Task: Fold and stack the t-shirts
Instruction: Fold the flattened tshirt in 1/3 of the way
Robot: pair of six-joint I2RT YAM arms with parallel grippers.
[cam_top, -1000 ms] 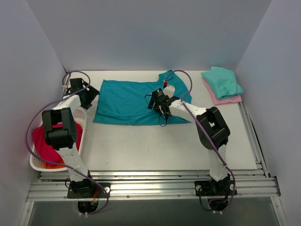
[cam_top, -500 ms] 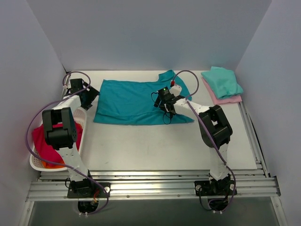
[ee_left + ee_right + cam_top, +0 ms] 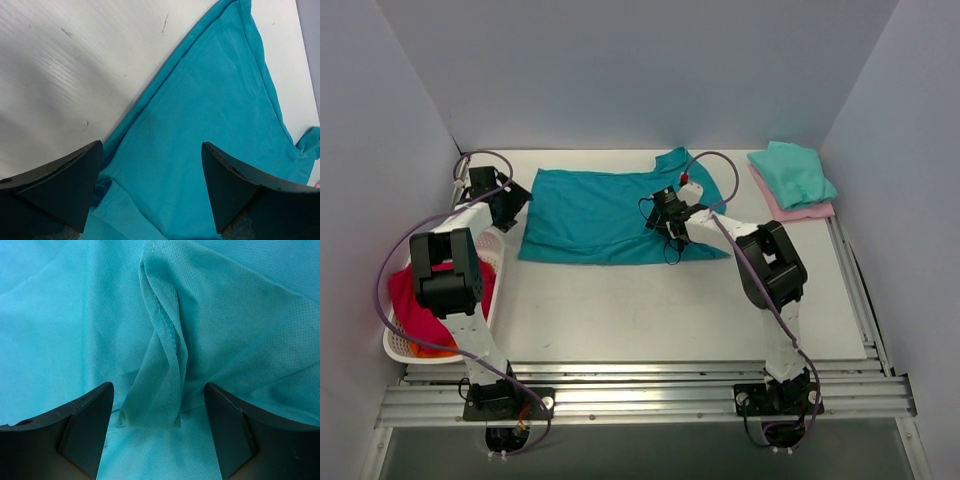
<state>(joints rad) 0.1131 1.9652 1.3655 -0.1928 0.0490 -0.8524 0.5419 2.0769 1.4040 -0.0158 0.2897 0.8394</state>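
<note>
A large teal-blue t-shirt (image 3: 590,215) lies spread flat at the back middle of the table. My left gripper (image 3: 512,203) is open at the shirt's left edge. In the left wrist view the left gripper (image 3: 152,192) has its jaws apart over the shirt's hem (image 3: 215,100), holding nothing. My right gripper (image 3: 665,214) is open, low over the shirt's right half. In the right wrist view the right gripper (image 3: 159,432) straddles a raised fold of teal cloth (image 3: 157,390). A folded mint-green shirt (image 3: 792,172) lies on a folded pale pink shirt (image 3: 802,211) at the back right.
A white lattice basket (image 3: 492,250) with red cloth (image 3: 420,312) stands at the left edge beside the left arm. Grey walls close in the back and both sides. Metal rails run along the near edge (image 3: 640,385).
My right gripper shifted a little to the right over the teal shirt, then slightly back. The left arm and the folded stack have not moved.
</note>
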